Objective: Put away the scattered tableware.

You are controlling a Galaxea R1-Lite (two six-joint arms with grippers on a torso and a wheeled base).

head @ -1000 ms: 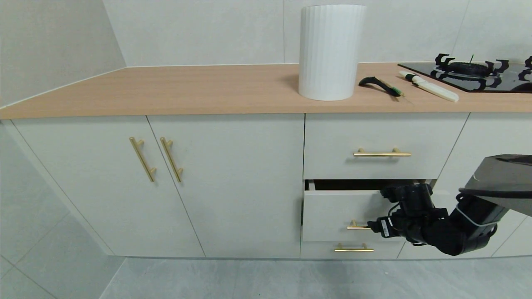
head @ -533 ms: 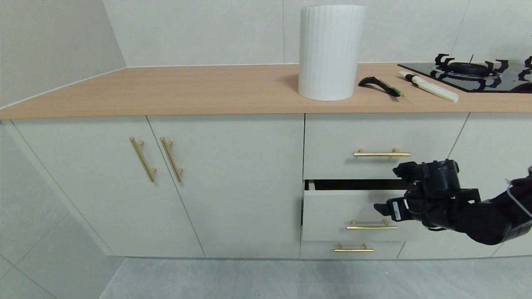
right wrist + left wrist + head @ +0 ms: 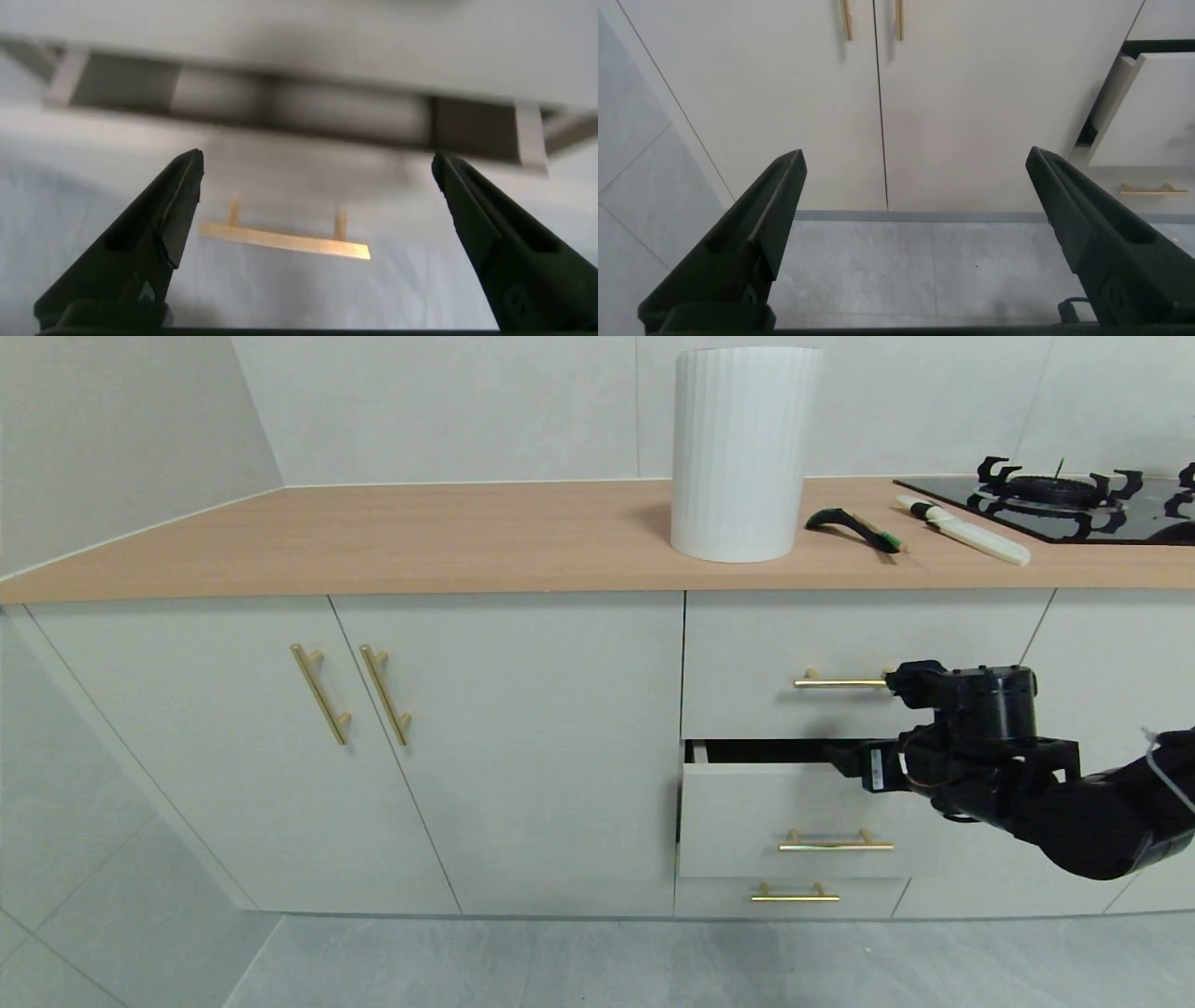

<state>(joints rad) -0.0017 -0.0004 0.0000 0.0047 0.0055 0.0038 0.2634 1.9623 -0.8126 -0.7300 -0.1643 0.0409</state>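
The right gripper (image 3: 870,721) stands wide, its two black wedge-shaped fingers (image 3: 913,676) spread far apart with nothing between them; it hangs in front of the drawer stack, one finger level with the right end of the top handle (image 3: 840,683), the other at the dark slot above the middle drawer (image 3: 747,812); whether either finger touches anything I cannot tell. From its own wrist the right gripper (image 3: 313,201) faces that slot, with the drawer's slim brass bar (image 3: 285,241) between the finger tips and blurred. The middle drawer is pulled partly out, a flat pale matte front with a shadowed gap on top; a third brass bar (image 3: 794,897) sits on the low drawer beneath.

The left gripper (image 3: 915,219) is equally wide and holds nothing, poised above grey floor tiles before the two smooth cupboard doors (image 3: 878,93).

The tableware lies up on the wood-grain countertop (image 3: 420,537), well apart from both grippers: a curved black-handled utensil (image 3: 838,519) just right of a tall white ribbed cylinder (image 3: 742,453), and beside it a long cream knife (image 3: 971,537) with a dark band near one end, lying slantwise near the edge of the glossy black hob (image 3: 1055,513).
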